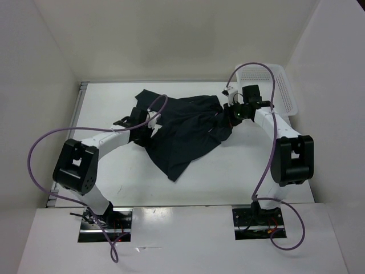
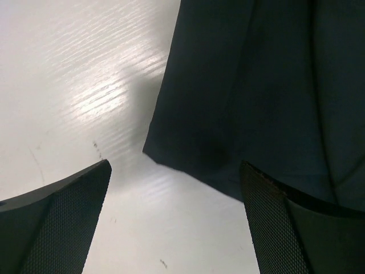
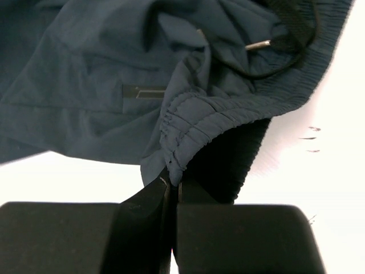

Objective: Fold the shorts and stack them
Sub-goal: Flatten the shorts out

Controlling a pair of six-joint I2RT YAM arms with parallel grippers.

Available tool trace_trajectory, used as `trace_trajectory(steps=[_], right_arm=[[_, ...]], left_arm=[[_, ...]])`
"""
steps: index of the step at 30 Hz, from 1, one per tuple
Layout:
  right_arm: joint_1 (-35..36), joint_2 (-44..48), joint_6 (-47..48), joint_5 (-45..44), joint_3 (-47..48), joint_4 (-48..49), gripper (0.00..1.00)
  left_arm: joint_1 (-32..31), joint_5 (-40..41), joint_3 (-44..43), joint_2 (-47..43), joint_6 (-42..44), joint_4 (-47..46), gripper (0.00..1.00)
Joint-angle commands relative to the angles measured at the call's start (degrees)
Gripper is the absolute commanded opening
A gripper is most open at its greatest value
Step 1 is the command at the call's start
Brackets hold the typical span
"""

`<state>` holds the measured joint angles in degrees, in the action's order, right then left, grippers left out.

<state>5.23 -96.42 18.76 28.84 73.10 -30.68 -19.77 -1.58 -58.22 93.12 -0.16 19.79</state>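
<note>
Dark navy shorts (image 1: 182,134) lie crumpled and spread across the middle of the white table. My right gripper (image 1: 230,116) is at their right end, shut on the elastic waistband (image 3: 217,117) near the drawstring (image 3: 259,57). My left gripper (image 1: 147,127) hovers over the left edge of the shorts. Its jaws stand wide open and empty, one finger (image 2: 63,217) over bare table, the other finger (image 2: 285,222) over the dark fabric (image 2: 256,85), with a hem corner between them.
A white mesh basket (image 1: 278,87) stands at the back right, just behind my right arm. White walls close the table (image 1: 228,177) at the back and both sides. Purple cables loop above both arms.
</note>
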Motion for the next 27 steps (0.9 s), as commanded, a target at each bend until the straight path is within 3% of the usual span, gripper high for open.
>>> trace_trajectory(steps=[1, 5, 7, 8, 12, 15, 18, 20, 21, 23, 25, 27], right_arm=[[2.1, 3.9, 2.1, -0.2, -2.0, 2.2, 0.0], [2.1, 4.9, 3.8, -0.9, -4.4, 2.2, 0.0], [2.1, 5.5, 5.5, -1.9, -5.0, 1.7, 0.0], [2.1, 5.5, 6.0, -2.7, -5.0, 1.7, 0.0], [2.1, 6.0, 8.7, -3.4, -5.6, -0.2, 0.0], [2.1, 5.5, 12.7, -2.7, -5.6, -3.0, 0.0], [2.1, 5.5, 17.5, -4.1, -5.1, -6.1, 0.0], [2.1, 5.5, 20.5, -4.7, -5.1, -8.3, 0.0], [2.1, 5.5, 21.0, -5.5, -6.6, -8.3, 0.0], [2.1, 6.0, 21.1, -6.1, -8.0, -8.3, 0.2], [2.1, 6.0, 19.3, -6.1, -9.1, -7.6, 0.48], [2.1, 6.7, 16.9, -5.5, -9.6, -7.0, 0.56]], left_arm=[[-0.6, 1.6, -0.4, 3.3, 0.2, -4.8, 1.0], [-3.0, -1.7, -1.6, 6.7, 0.2, -6.4, 0.98], [-4.0, -3.4, -2.2, 8.5, 0.2, -7.1, 0.86], [-4.9, -3.9, -2.2, 9.3, 0.2, -7.1, 0.6], [-5.5, -1.4, -2.2, 9.3, 0.2, -8.6, 0.0], [-2.7, 7.3, -1.6, 9.3, 0.2, -13.3, 0.0], [4.5, 12.7, -7.1, 10.3, 0.2, -15.3, 0.0], [8.2, 15.0, -9.9, 10.9, 0.2, -16.0, 0.19], [8.2, 15.0, -10.7, 10.9, 0.2, -16.0, 0.39], [8.2, 15.9, -11.5, 9.2, 0.2, -16.0, 0.77], [7.6, 15.9, -12.2, 7.0, 0.2, -12.2, 0.83], [6.9, 14.7, -12.2, 4.9, 0.2, -9.2, 0.85]])
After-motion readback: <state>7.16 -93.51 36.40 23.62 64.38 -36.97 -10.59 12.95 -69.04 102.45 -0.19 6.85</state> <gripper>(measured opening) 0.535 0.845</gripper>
